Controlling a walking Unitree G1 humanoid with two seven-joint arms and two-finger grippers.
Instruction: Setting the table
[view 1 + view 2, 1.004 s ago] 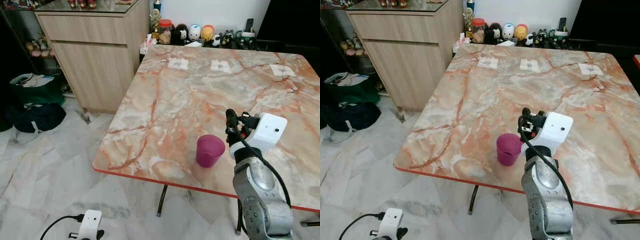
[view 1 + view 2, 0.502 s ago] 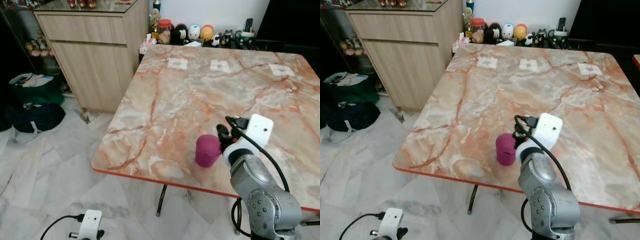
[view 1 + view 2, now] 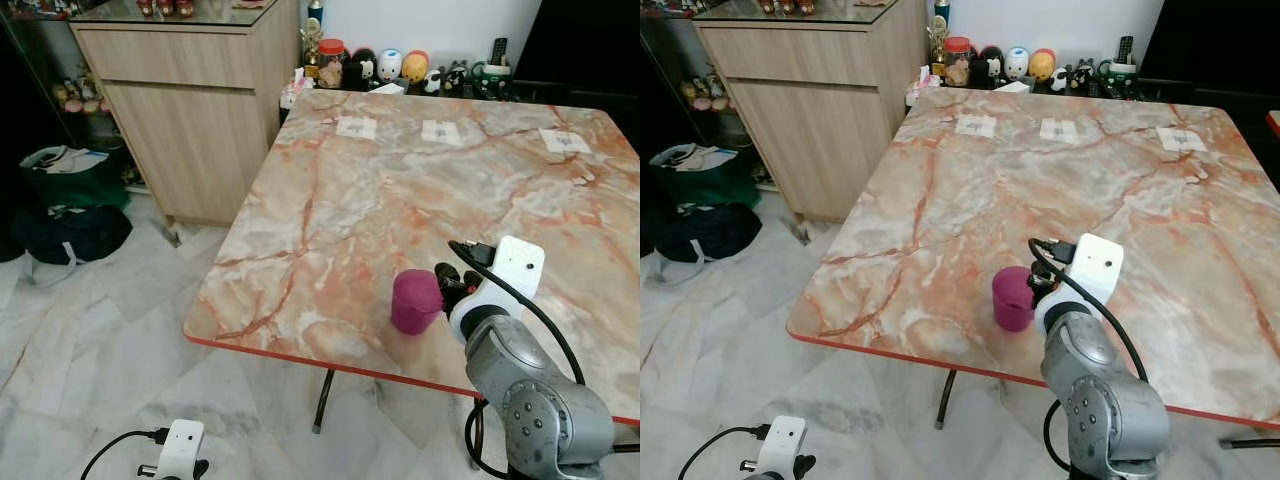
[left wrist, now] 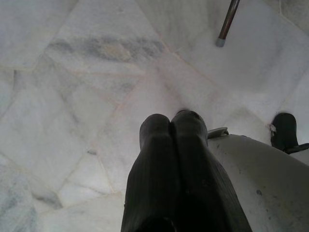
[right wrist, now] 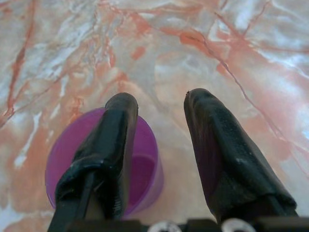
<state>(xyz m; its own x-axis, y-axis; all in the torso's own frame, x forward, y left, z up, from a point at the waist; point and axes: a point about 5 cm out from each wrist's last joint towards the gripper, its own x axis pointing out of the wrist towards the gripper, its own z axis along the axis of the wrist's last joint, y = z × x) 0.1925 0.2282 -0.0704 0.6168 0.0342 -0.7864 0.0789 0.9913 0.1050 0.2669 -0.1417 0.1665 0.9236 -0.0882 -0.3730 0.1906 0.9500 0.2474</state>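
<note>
Left tool hangs idle low over the pale marble floor, its two black fingers pressed together with nothing between them. To its right, on the pink-and-orange veined marble bench, stands the small round purple plastic cup, upright with its open mouth up, close to the near red-trimmed edge of the bench and well apart from the white paper labels at the far side. Its wall looks smooth and slightly tapered, and it seems empty inside, so I judge it light and easy to tip. Right tool is at the cup, coming from the cup's right side. Its fingers are apart: in the right wrist view one finger lies over the cup's mouth and the other is outside the wall, so the near rim sits between them. I cannot tell if any finger already touches the rim. The right arm is clearly the nearer one, and the coming move depends on closing across this rim without pushing the cup toward the edge.
</note>
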